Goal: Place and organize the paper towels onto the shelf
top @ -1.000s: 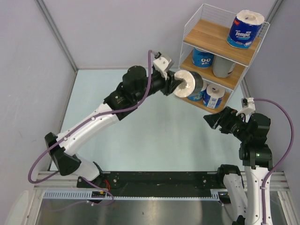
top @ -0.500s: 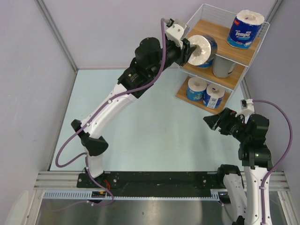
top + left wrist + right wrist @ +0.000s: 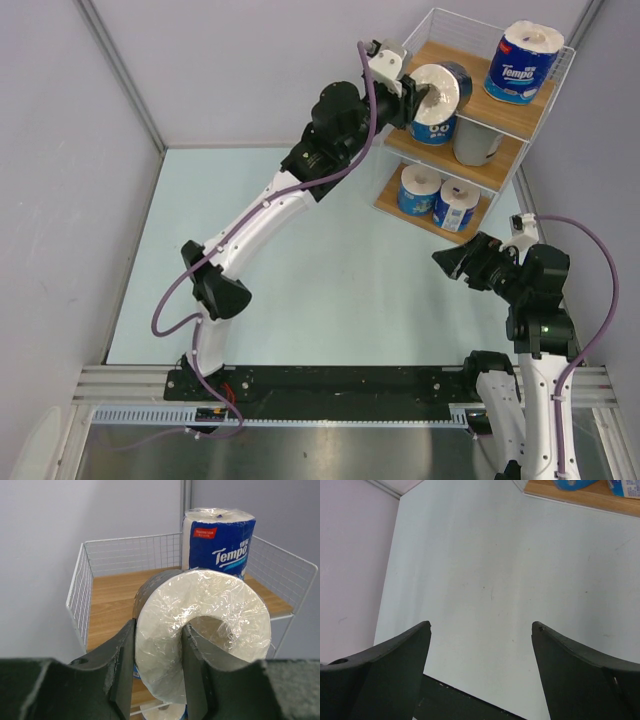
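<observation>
My left gripper (image 3: 413, 95) is shut on the black-wrapped paper towel roll (image 3: 441, 90), held on its side at the front left of the shelf's top board (image 3: 455, 62). In the left wrist view one finger (image 3: 195, 660) is inside the roll's core and the other is outside the roll (image 3: 205, 625). A blue roll (image 3: 523, 62) stands at the top tier's right, also seen in the left wrist view (image 3: 218, 545). The middle tier holds a blue roll (image 3: 433, 133) and the grey roll (image 3: 478, 143). The bottom tier holds two blue rolls (image 3: 418, 190) (image 3: 457, 205). My right gripper (image 3: 452, 262) is open and empty above the table.
The shelf's white wire frame (image 3: 85, 580) rims the top board on the left, back and right. Grey walls stand close behind and beside the shelf. The right wrist view shows the pale table (image 3: 495, 555) and the bottom board's edge (image 3: 580, 495).
My left arm has lifted the black roll from in front of the lower tiers up and right to the top tier. The right arm has barely moved.
</observation>
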